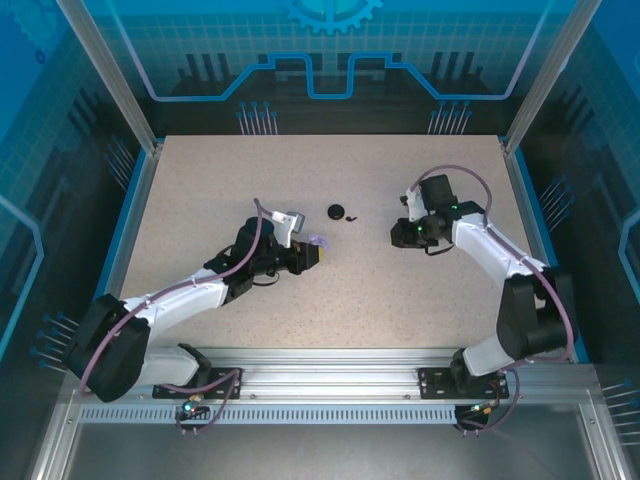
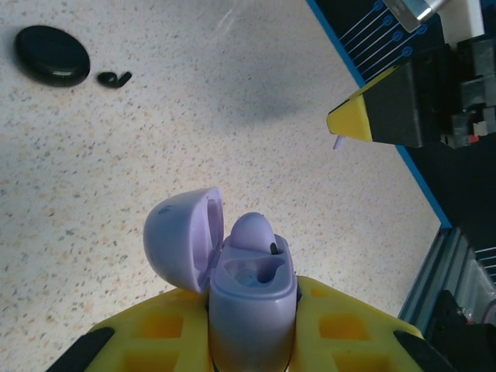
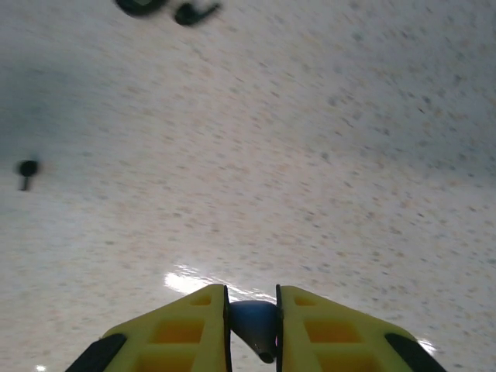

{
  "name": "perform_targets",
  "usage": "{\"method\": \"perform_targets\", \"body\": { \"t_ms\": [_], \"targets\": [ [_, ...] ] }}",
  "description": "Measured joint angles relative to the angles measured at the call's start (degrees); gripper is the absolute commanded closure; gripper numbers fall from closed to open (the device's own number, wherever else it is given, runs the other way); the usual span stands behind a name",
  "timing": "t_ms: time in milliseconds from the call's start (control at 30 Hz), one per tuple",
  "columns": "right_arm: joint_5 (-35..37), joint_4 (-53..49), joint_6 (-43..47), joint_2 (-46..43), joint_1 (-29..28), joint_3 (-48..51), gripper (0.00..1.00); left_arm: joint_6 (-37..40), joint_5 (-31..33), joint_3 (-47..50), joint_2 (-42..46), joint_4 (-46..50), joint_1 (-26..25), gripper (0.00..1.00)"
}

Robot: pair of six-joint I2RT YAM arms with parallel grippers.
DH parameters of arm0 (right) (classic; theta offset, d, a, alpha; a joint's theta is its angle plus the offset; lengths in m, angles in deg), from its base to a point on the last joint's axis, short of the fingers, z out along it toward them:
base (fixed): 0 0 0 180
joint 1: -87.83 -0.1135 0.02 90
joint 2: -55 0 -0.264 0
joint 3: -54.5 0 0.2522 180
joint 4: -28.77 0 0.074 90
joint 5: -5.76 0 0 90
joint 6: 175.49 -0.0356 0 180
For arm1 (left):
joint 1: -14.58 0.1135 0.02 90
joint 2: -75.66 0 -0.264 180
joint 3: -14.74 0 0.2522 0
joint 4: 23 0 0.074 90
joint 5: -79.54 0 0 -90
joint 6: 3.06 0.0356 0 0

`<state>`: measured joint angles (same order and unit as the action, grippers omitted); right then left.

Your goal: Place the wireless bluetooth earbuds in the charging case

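Observation:
My left gripper [image 2: 253, 325] is shut on a pale lavender charging case [image 2: 249, 288], held upright with its lid [image 2: 180, 236] swung open to the left. One lavender earbud [image 2: 252, 230] sits in the far socket; the near socket is empty. In the top view the case [image 1: 318, 243] is just left of the table's middle. My right gripper [image 3: 253, 314] is shut on a small earbud [image 3: 256, 324] that looks blue-grey in shadow, held above the table. From the left wrist view, that gripper's yellow tip [image 2: 353, 122] hangs to the upper right of the case.
A closed black case [image 1: 336, 210] lies on the speckled table [image 1: 330, 300], with a black earbud [image 2: 114, 78] beside it. Another black earbud [image 3: 27, 169] lies apart. The blue table edge [image 2: 403, 155] runs behind the right gripper.

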<state>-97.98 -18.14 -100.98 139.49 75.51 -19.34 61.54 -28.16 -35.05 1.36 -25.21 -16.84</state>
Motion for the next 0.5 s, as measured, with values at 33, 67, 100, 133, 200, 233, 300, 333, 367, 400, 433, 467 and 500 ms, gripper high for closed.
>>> {"method": "perform_targets", "body": {
  "t_ms": [33,67,100,133,200,233,300,333,367,400,433,467,500],
  "targets": [
    [-1.03,0.83,-0.39,-1.11,0.00,0.28,0.81,0.00,-0.13,0.26,0.00,-0.96,0.00,0.92],
    [-2.45,1.88,-1.07,-2.62,0.00,0.66,0.81,0.02,-0.20,0.72,0.00,-2.29,0.00,0.92],
    [-3.69,2.91,-1.60,-4.00,0.00,0.94,0.81,0.04,-0.35,1.40,-0.02,-3.96,0.00,0.92],
    [-4.83,3.85,-2.14,-5.22,0.00,1.20,0.81,0.07,-0.48,2.08,-0.02,-5.55,0.00,0.92],
    [-7.10,5.66,-3.23,-7.87,0.00,1.53,0.81,0.37,-0.76,3.82,-0.37,-9.75,0.04,0.92],
    [-8.04,6.34,-3.72,-8.92,-0.02,1.60,0.81,0.48,-0.79,4.24,-0.79,-11.10,0.04,0.92],
    [-9.81,8.00,-4.74,-10.86,-0.17,1.66,0.81,1.11,-1.29,4.44,-2.38,-14.01,0.04,0.92],
    [-10.54,8.68,-5.16,-11.61,-0.33,1.66,0.81,1.38,-1.57,4.42,-3.08,-15.26,0.04,0.92],
    [-11.15,9.27,-5.55,-12.37,-0.57,1.66,0.81,1.53,-1.88,4.42,-3.93,-16.70,0.09,0.92],
    [-11.82,9.88,-5.92,-13.16,-0.92,1.66,0.81,1.60,-2.36,4.42,-4.90,-18.32,0.09,0.92],
    [-12.33,10.34,-6.21,-13.70,-1.22,1.66,0.81,1.60,-2.82,4.42,-5.77,-19.78,0.09,0.92],
    [-12.81,10.84,-6.60,-14.21,-1.49,1.66,0.81,1.70,-3.23,4.37,-6.58,-21.11,0.09,0.92],
    [-13.35,11.21,-6.88,-14.62,-1.70,1.66,0.81,1.77,-3.78,4.31,-7.45,-22.62,0.09,0.92]
  ]
}}
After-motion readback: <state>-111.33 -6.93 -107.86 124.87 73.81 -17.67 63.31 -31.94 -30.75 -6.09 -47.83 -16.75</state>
